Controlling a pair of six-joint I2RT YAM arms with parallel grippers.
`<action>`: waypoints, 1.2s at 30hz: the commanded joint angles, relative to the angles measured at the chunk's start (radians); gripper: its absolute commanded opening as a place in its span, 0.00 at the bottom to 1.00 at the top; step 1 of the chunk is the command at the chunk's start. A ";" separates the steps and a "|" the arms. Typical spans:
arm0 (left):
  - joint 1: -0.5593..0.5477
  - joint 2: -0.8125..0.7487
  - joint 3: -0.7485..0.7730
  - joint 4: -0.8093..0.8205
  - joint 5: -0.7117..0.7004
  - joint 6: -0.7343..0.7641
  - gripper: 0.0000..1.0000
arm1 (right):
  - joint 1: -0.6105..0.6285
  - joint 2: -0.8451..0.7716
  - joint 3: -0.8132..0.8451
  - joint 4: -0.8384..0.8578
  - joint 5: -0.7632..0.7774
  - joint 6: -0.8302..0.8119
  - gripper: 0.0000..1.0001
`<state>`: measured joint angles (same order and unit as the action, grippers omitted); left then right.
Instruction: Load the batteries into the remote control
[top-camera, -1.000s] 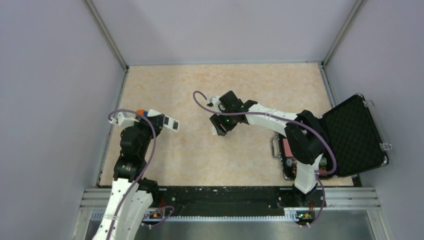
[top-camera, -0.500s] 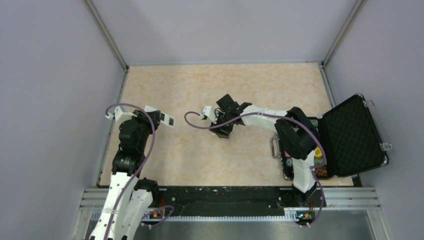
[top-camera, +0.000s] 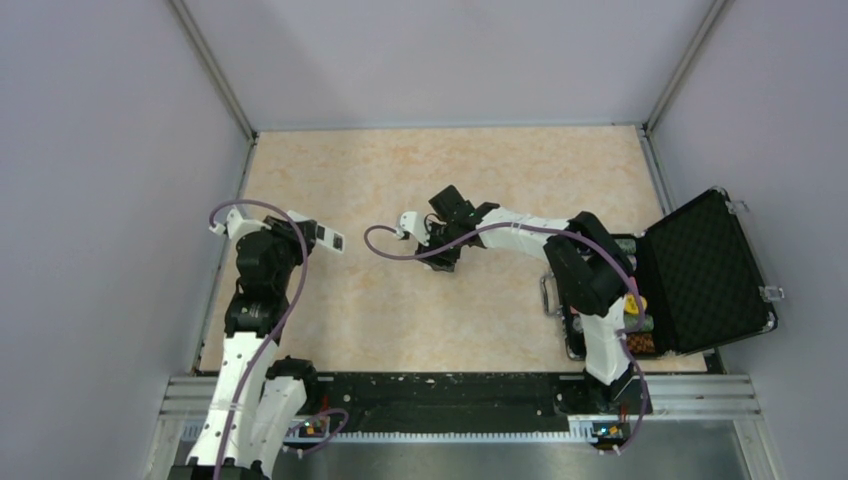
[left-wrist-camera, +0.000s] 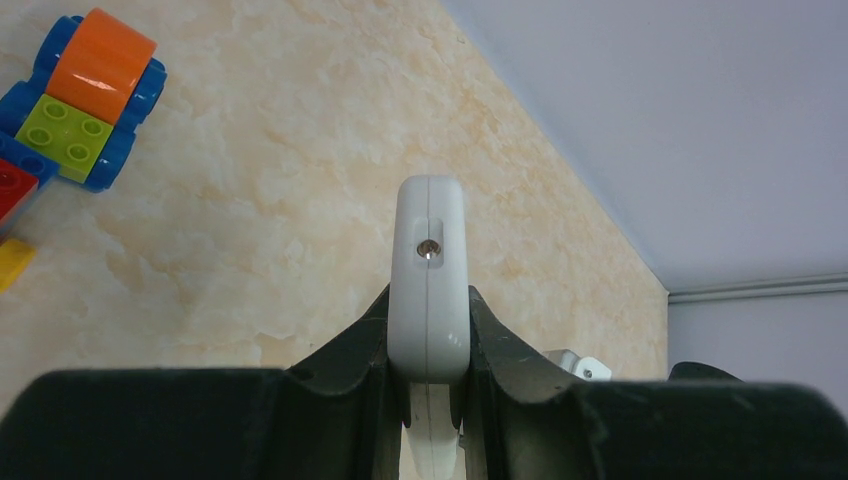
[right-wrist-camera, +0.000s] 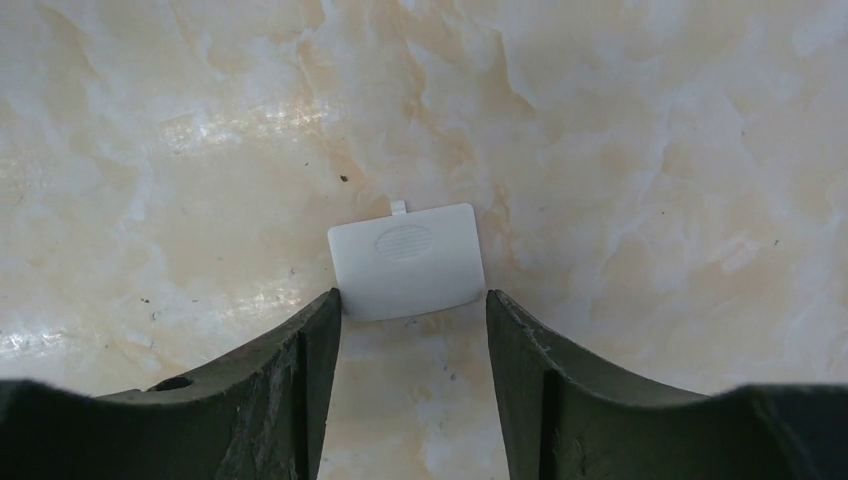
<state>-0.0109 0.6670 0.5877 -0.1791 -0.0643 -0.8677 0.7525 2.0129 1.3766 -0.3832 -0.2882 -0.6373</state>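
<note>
My left gripper (top-camera: 303, 232) is shut on the remote control (top-camera: 329, 239), a slim white bar held above the table at the left. In the left wrist view the remote (left-wrist-camera: 430, 250) stands edge-on between the fingers (left-wrist-camera: 350, 350), with a small screw in its end. My right gripper (top-camera: 446, 256) points down at the middle of the table. In the right wrist view it (right-wrist-camera: 412, 297) is open, with a small white battery cover (right-wrist-camera: 406, 260) lying flat on the table just ahead of its fingertips. The batteries are out of view.
An open black case (top-camera: 700, 270) with foam lining stands at the right edge, small items in its base. A toy-brick vehicle (left-wrist-camera: 85, 95) in orange, green and blue lies on the table left of the remote. Grey walls enclose three sides.
My right gripper has moved left and down toward the table over the white cover. My left arm has shifted slightly left, still holding the remote.
</note>
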 joint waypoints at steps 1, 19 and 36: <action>0.038 0.014 0.052 0.085 0.042 0.010 0.00 | 0.000 0.053 0.028 -0.034 -0.023 -0.045 0.52; 0.058 0.062 0.009 0.158 0.166 0.007 0.00 | 0.001 -0.076 -0.054 0.047 -0.113 0.064 0.31; 0.075 0.072 0.012 0.139 0.141 0.035 0.00 | 0.059 -0.056 -0.110 0.313 -0.092 0.195 0.41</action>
<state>0.0498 0.7364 0.5888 -0.0978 0.0883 -0.8570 0.7952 1.9873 1.3010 -0.2043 -0.4118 -0.4770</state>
